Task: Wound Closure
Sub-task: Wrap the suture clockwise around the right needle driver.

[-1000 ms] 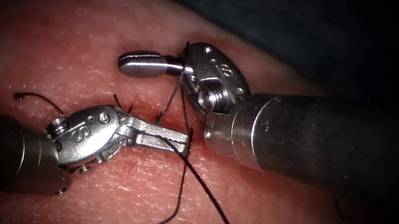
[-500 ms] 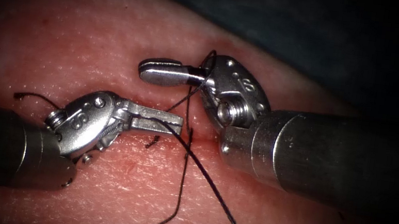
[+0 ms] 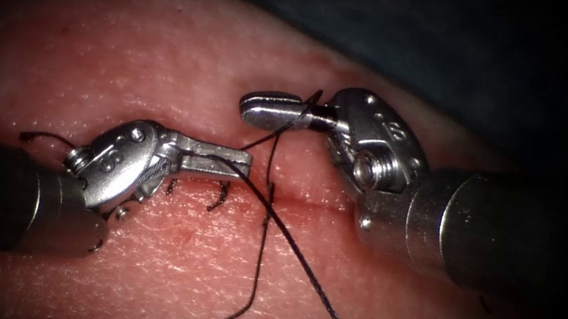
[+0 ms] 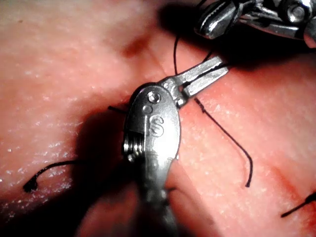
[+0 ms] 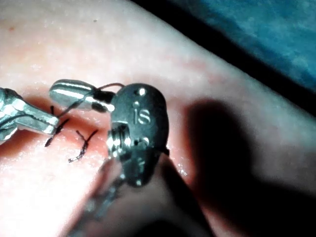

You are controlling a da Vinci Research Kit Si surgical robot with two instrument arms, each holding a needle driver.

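My left tool (image 3: 246,165) has its jaws shut on the dark thread (image 3: 299,262), which runs from them down to the lower right; the left wrist view shows the strand pinched between the jaws (image 4: 223,70). My right tool (image 3: 253,108) lies just above and to the right, jaws shut with nothing seen between them. A loop of thread (image 3: 303,112) wraps around those jaws near their base, also seen in the right wrist view (image 5: 94,95). The cut (image 3: 322,203) in the tissue (image 3: 127,63) runs under both tools.
Short dark stitch ends (image 3: 219,199) stand along the cut below the left jaws. A loose thread tail (image 3: 254,274) hangs toward the front, and a cut end (image 3: 49,138) curls at the left. Both shafts lie low over the tissue.
My right tool has moved to the right, carrying the loop of thread around its jaws. The left tool has shifted slightly left and up, still holding the thread.
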